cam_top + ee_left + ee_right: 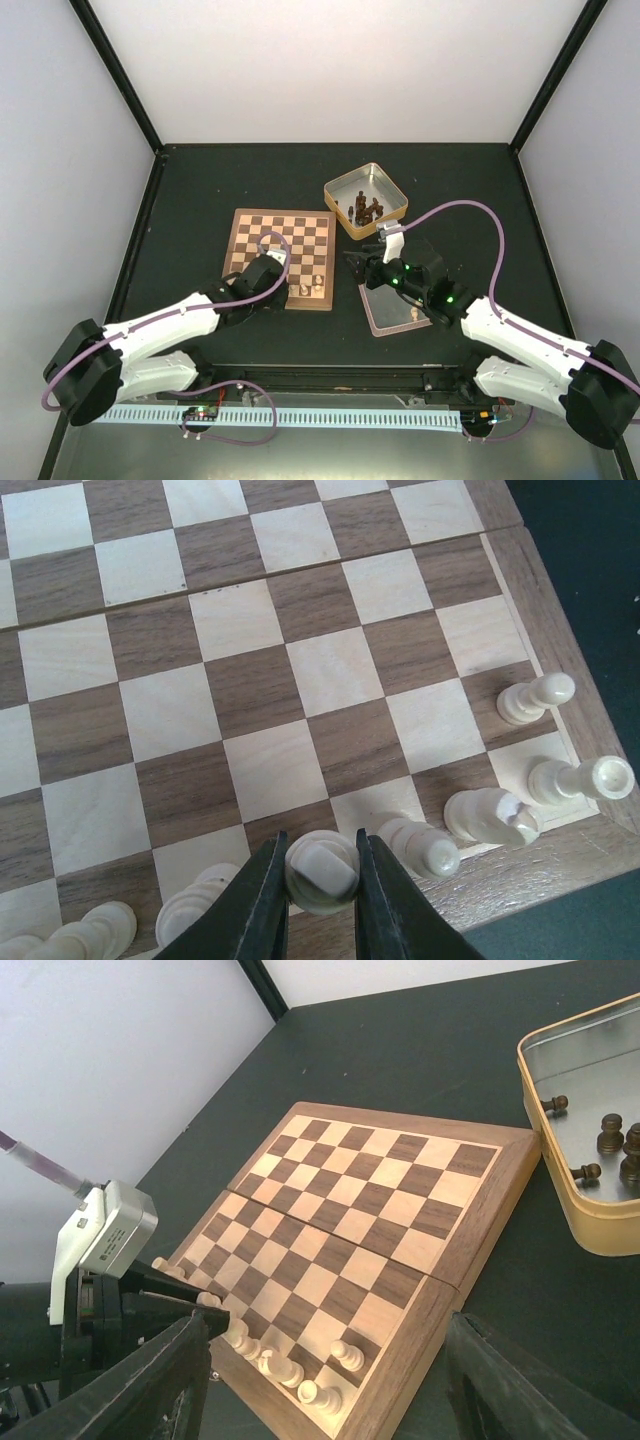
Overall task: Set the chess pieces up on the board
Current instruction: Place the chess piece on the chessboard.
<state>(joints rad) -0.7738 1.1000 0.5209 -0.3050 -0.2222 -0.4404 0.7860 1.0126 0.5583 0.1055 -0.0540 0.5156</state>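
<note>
The board (280,250) lies left of centre; it also shows in the left wrist view (300,660) and the right wrist view (370,1210). Several pale chess pieces (490,815) stand along its near row and right corner (345,1355). My left gripper (322,880) is over the near row (272,283), shut on a pale chess piece (322,868) seen from above, low over the board's near edge. My right gripper (330,1400) is open and empty, just off the board's right edge (360,268). Some pale pieces lie in a flat tin.
A square metal tin (366,200) with dark brown pieces (610,1135) stands at the back right of the board. A flat tin (395,310) lies under my right arm. Black frame posts and white walls enclose the dark table.
</note>
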